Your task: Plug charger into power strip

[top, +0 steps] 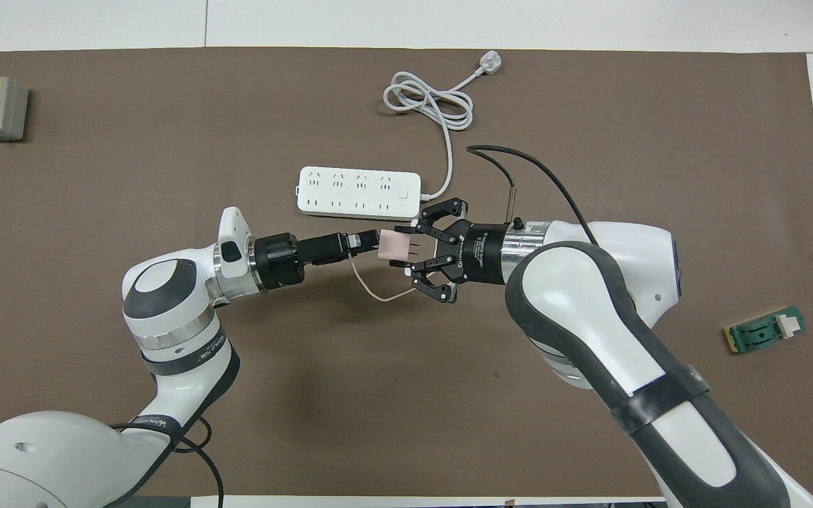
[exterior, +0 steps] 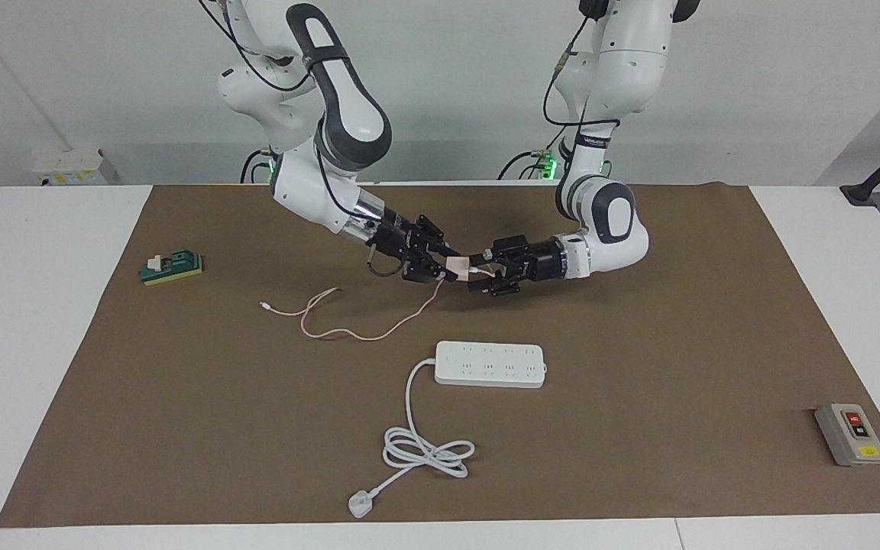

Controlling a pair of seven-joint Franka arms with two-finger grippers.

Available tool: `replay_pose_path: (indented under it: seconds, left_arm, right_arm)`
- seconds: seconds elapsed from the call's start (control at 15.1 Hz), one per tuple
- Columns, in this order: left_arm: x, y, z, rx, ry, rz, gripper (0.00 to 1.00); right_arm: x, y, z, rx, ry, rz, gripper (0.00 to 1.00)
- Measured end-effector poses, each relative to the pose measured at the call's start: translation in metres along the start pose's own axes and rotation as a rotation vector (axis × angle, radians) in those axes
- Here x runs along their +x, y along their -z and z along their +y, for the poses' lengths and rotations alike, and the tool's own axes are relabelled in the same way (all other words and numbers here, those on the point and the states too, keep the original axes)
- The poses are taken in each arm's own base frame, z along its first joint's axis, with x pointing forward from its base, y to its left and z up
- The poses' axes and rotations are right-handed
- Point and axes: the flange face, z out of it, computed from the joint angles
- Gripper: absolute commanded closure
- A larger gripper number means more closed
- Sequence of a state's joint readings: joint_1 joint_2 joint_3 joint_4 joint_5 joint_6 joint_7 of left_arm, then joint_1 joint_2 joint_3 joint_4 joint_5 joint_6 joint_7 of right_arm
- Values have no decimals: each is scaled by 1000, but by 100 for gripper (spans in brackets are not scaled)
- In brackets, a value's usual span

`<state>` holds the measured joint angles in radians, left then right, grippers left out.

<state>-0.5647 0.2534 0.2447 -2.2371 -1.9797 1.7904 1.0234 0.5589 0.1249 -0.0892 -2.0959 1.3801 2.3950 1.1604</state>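
- The charger (top: 394, 246), a small pale pink cube, is held up off the brown mat (exterior: 638, 428) between the two grippers, nearer to the robots than the power strip (exterior: 490, 364).
- The right gripper (top: 401, 248) comes in from the right arm's end of the table; its fingertips are pressed in on the prong end of the charger while its outer links splay out to the sides.
- The left gripper (top: 372, 243) reaches in from the left arm's end and comes up to the charger's other face; its fingers appear parted, though how firmly they bear on the cube, if at all, cannot be told.
- The two metal prongs of the charger point toward the right arm in the overhead view.
- The thin pink cable (exterior: 348, 325) hangs from the charger down to the mat and trails in loose curves toward the right arm's end of the table, with its free tip lying flat.
- The power strip lies flat on the mat, sockets up, with no plug in them.
- Its thick white cord (exterior: 425, 451) runs away from the robots into a loose coil and ends in a white three-pin plug (exterior: 360, 504) near the mat's edge.
- A grey switch box (exterior: 850, 434) with red and yellow buttons sits at the left arm's end.
- A small green block (exterior: 171, 266) with a white part on top sits at the right arm's end.
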Motion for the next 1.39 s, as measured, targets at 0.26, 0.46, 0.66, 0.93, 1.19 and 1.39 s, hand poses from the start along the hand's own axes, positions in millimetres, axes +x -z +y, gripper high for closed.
replay_pose_path:
  seconds: [0.26,0.46,0.66,0.93,1.19,1.39]
  left_arm:
    - [-2,-1,1,-1,-1,-4,18]
    - [-3,0,0,0,2,-4,20]
    - [-3,0,0,1,2,-4,25]
    - [-4,-1,0,1,0,-6,28]
    - [-5,-3,0,1,-3,-12,34]
    - [-6,-4,1,0,-4,-13,34]
  right_arm:
    - [0,0,0,0,4,0,100]
    - [0,0,0,3,5,1,100]
    - [0,0,0,4,5,2,100]
    - [1,0,0,5,5,3,100]
    - [1,1,0,6,5,4,100]
    - [1,1,0,7,5,4,100]
